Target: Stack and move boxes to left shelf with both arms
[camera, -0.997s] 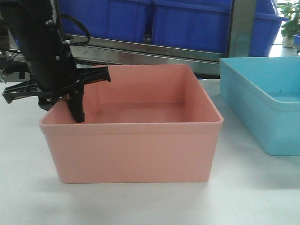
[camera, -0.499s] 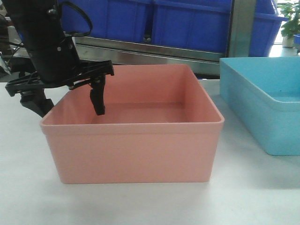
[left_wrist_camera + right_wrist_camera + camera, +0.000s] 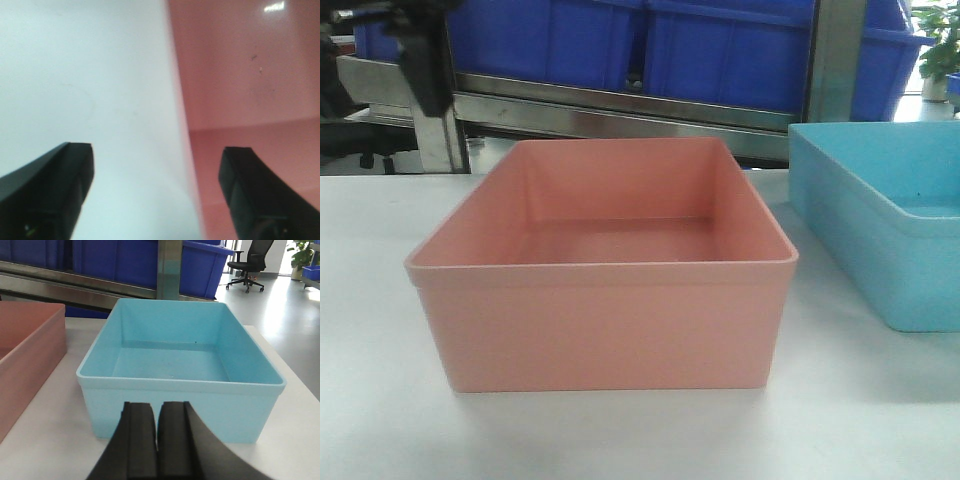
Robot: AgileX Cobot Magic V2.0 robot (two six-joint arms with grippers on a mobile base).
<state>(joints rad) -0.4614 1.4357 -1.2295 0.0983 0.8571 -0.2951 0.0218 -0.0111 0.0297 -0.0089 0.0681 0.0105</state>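
The salmon pink tub (image 3: 610, 300) stands empty on the white table, in the middle of the front view. The sky blue tub (image 3: 880, 220) stands empty to its right, a small gap apart. My left arm (image 3: 420, 55) is raised at the top left, above and behind the pink tub. In the left wrist view my left gripper (image 3: 157, 165) is wide open and empty, high over the pink tub's left wall (image 3: 182, 125). My right gripper (image 3: 157, 415) is shut and empty, just in front of the blue tub's near wall (image 3: 210, 410). The roller lanes of the left shelf are out of view.
A stainless steel rack rail (image 3: 620, 110) with glossy dark blue crates (image 3: 720, 50) runs behind the table. A steel post (image 3: 835, 60) rises behind the blue tub. An office chair (image 3: 250, 265) and a plant (image 3: 940, 50) stand far right.
My left gripper, which straddled the pink tub's left wall, has opened wider and risen up and left, away from the tub. The tubs have not moved.
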